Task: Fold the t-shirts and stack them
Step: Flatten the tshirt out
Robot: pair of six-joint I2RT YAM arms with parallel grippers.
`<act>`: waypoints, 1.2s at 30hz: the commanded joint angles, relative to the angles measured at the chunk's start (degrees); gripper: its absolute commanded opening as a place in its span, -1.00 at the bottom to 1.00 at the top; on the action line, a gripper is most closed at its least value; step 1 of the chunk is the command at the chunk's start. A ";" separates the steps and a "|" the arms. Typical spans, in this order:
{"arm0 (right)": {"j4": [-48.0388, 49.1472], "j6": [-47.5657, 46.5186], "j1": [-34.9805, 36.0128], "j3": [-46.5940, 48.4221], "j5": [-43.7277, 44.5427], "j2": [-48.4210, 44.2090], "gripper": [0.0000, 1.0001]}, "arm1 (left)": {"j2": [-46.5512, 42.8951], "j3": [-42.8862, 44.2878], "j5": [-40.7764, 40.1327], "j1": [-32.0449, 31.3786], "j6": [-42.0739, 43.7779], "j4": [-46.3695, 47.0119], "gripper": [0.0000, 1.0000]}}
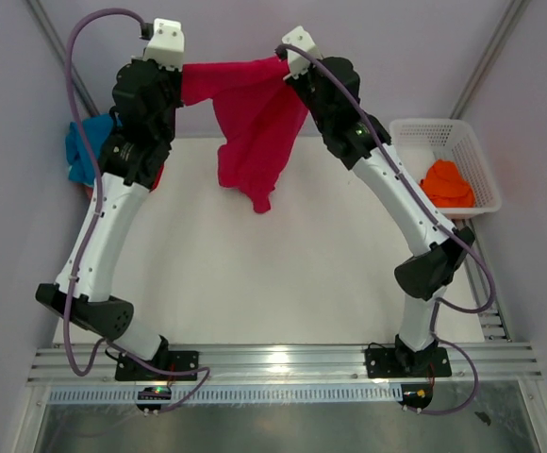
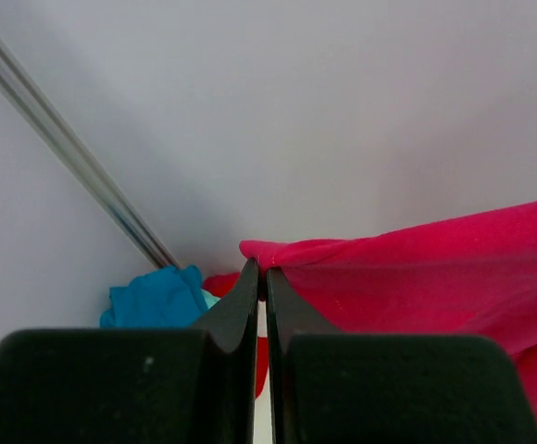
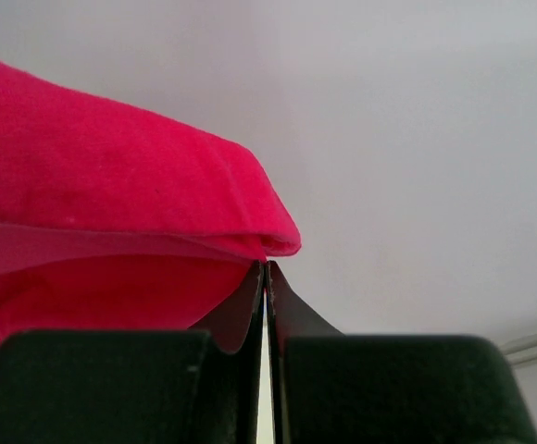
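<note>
Closest to the wrist lenses are the black fingers themselves. The left fingers (image 2: 250, 289) are pressed together on a corner of the crimson t-shirt (image 1: 255, 142), with a rolled edge of cloth pinched right at their tips. The right fingers (image 3: 253, 289) are likewise closed on a folded edge of the same shirt, which bulges out just above them.

In the top view both arms are raised over the far side of the bench (image 1: 283, 274). The shirt is strung between them along its upper edge, and the rest hangs in a bunched, twisted drape ending in a point. Whether that point touches the bench I cannot tell.

A blue t-shirt (image 1: 83, 146) lies crumpled at the far left edge, partly behind the left arm. An orange t-shirt (image 1: 446, 184) sits in the white lattice basket (image 1: 472, 142) at the right.

The cloth looks light, limp and stretchy, so it should sag wherever it is unsupported and will not hold a fold by itself. Each grip takes only a thin bite at the tips, so a sharp pull might slip it free. Seamed edges such as the shoulders or hem corners look the soundest places to hold, and spreading them apart should flatten the drape.
</note>
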 commanded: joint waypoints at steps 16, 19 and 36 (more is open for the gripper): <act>-14.45 4.12 -0.32 -0.06 -3.81 -28.30 -0.94 | -18.32 3.38 0.92 0.97 -1.74 -12.16 -1.00; -16.30 4.65 -0.32 -2.08 -6.27 -30.42 -0.94 | -20.08 2.50 3.64 0.97 -2.44 -13.83 -1.00; -17.01 10.99 -0.32 -24.13 -26.75 -27.08 -0.92 | -16.40 -9.10 11.99 0.97 -3.93 -12.34 -1.00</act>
